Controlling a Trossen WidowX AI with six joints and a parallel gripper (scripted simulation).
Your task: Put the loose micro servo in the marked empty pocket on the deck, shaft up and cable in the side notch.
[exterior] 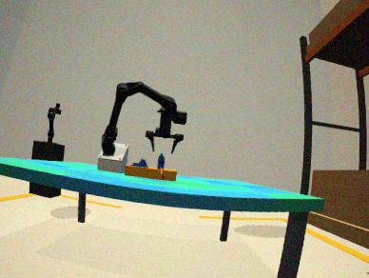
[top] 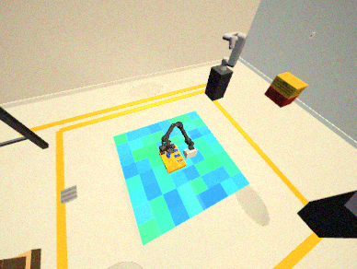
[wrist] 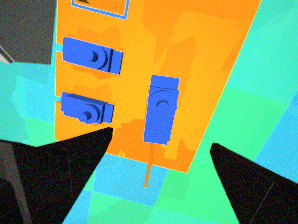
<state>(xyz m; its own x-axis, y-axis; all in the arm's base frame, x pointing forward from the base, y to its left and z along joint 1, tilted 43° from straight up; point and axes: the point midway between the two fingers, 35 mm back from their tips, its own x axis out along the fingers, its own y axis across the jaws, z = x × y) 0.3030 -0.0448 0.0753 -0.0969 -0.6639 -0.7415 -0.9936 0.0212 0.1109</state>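
Blue and green patches cover the table, where an orange deck lies flat. On it sits the loose servo, its shaft seemingly up and its cable trailing over the edge. The gripper hangs above, fingers spread wide with nothing between them, probably so they can pass down either side of the body. Two seated servos lie crosswise to it, cable ends presumably toward the edge notches; the blue-outlined pocket beyond likely wants that same heading, so a turn of about a quarter seems needed after the grasp.
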